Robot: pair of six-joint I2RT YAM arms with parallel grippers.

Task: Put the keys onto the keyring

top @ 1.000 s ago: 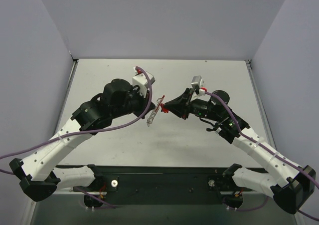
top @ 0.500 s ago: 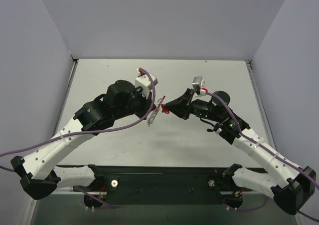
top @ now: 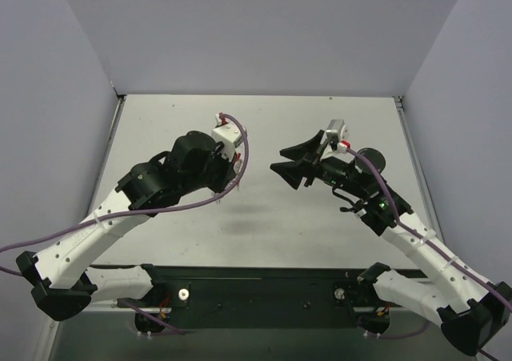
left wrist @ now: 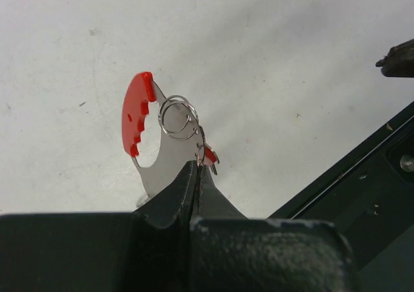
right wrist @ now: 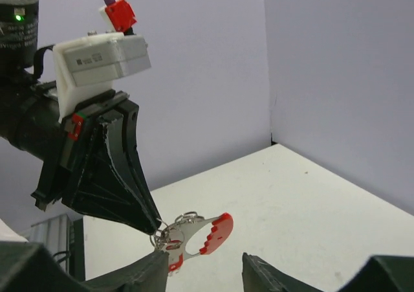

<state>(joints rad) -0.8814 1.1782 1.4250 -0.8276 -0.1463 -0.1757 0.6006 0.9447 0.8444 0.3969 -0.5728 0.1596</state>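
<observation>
In the left wrist view, the left pincer (left wrist: 196,169) has its fingers pressed together on the lower edge of the keyring (left wrist: 167,157), which is held up off the table (left wrist: 291,52). This view shows the keyring most plainly: a flat grey-silver band around an open hole, a bright red notched arc (left wrist: 134,114) along one side, and two small silver rings (left wrist: 178,117) looped at its top. Just beside the fingertips a small red tag (left wrist: 210,155) and a sliver of silver metal peek out. Whether that metal is one of the keys cannot be told. The right wrist view shows the same grasp from the far side, with the keyring jutting from the tip of the left pincer, red arc outermost. It also shows the right pincer (right wrist: 199,276) spread wide, its two fingers low in the picture, near the keyring but apart from it. The top external view shows both arms facing each other above the middle of the table. There the keyring is too small to make out.
</observation>
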